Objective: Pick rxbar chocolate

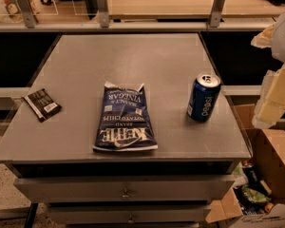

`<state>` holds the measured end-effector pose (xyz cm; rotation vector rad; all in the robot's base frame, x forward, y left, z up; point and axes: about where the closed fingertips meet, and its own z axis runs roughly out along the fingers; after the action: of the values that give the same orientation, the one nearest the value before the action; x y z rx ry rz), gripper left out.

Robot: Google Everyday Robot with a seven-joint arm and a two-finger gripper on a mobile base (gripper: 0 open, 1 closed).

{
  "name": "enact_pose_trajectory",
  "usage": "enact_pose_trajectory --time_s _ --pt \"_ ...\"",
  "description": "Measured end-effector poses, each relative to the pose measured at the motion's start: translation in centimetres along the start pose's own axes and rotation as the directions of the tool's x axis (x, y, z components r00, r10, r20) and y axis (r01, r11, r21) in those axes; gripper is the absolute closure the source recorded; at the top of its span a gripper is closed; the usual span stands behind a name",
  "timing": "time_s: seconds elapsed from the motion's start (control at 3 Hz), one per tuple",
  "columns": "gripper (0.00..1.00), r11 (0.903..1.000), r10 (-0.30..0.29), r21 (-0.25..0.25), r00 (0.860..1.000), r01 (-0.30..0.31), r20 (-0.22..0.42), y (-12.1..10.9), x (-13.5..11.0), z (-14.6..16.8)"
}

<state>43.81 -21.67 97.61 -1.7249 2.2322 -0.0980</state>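
The rxbar chocolate [42, 104] is a small flat dark wrapper with a white label patch. It lies flat at the left edge of the grey table [133, 56]. My gripper [274, 98] shows at the far right edge of the view, cream-coloured, beyond the table's right side and above a cardboard box. It is far from the bar, with the whole width of the table between them. It holds nothing that I can see.
A big blue Kettle chip bag [124, 120] lies in the table's front middle. A blue Pepsi can [204, 98] stands upright at the right. An open cardboard box [270, 175] with items sits on the floor at the right. Drawers [126, 190] are below the tabletop.
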Motion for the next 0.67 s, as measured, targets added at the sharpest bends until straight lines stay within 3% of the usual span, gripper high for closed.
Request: enact_pose_trajectory --time_s 0.67 --pt "0.00 0.9997 -0.024 0.003 1.000 0.024 0.013 0.0 -1.4 0.0"
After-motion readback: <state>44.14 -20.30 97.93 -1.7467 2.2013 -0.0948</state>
